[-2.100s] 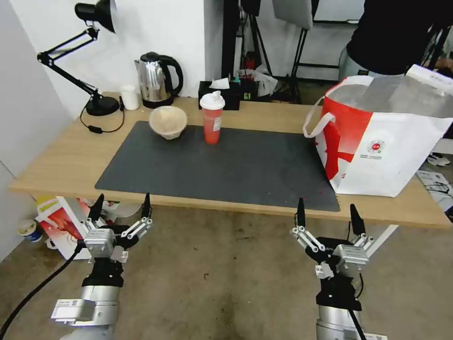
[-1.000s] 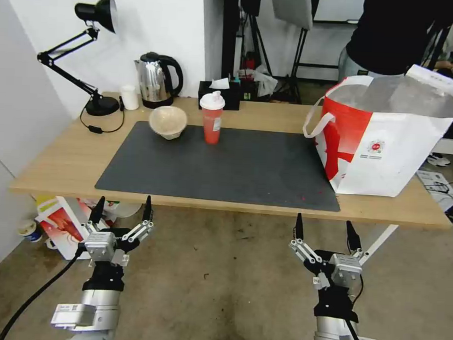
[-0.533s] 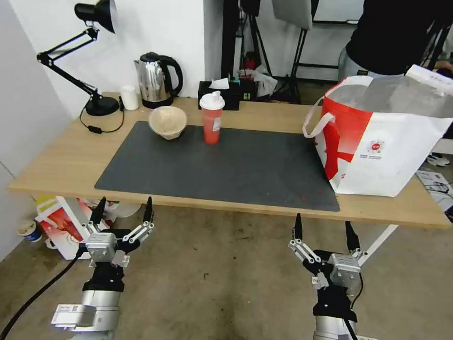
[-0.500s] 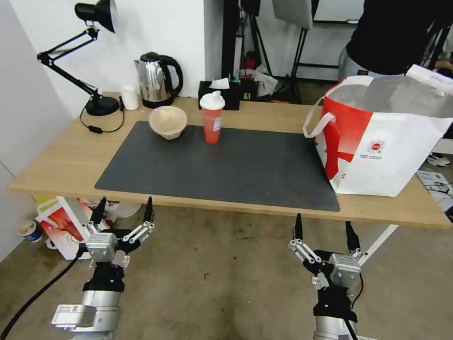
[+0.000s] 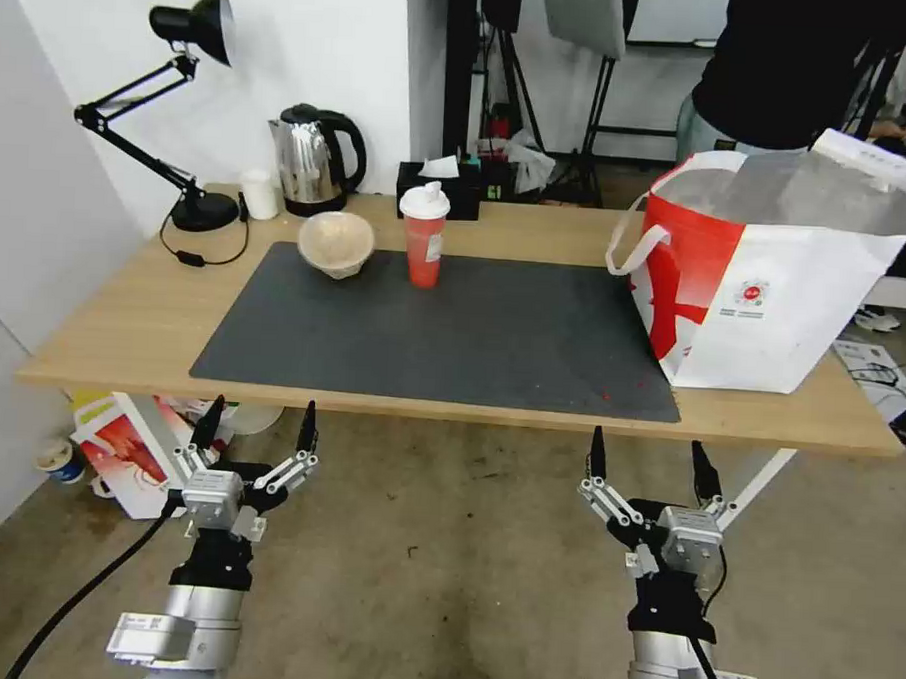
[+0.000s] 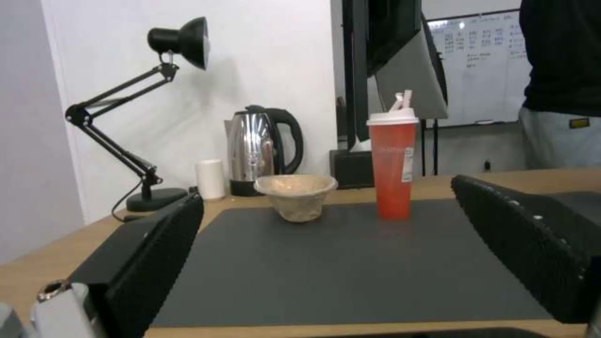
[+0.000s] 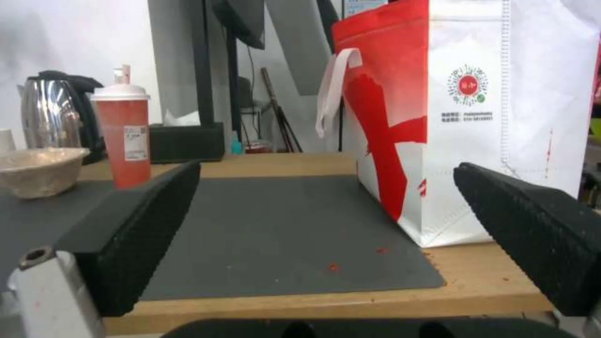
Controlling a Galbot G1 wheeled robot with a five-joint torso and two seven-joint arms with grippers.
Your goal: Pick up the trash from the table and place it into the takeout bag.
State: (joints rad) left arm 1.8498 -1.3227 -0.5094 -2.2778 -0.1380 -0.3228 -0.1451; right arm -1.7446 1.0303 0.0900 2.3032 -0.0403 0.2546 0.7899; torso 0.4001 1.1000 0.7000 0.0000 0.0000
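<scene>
Red cup [image 5: 422, 236] and pulp bowl [image 5: 336, 242] upright on the mat's [image 5: 453, 335] far edge, near each other but apart; tote [image 5: 776, 274] open at the bench's [image 5: 114, 315] right end, well apart from both. Seemingly between pickups: two pieces left on the bench, nothing held. Next calls for a reach forward over the near edge to the cup or bowl. Left gripper [image 5: 259, 433] and right gripper [image 5: 648, 458] above table height before the bench, pointing up and forward, jaws spread wide, empty.
</scene>
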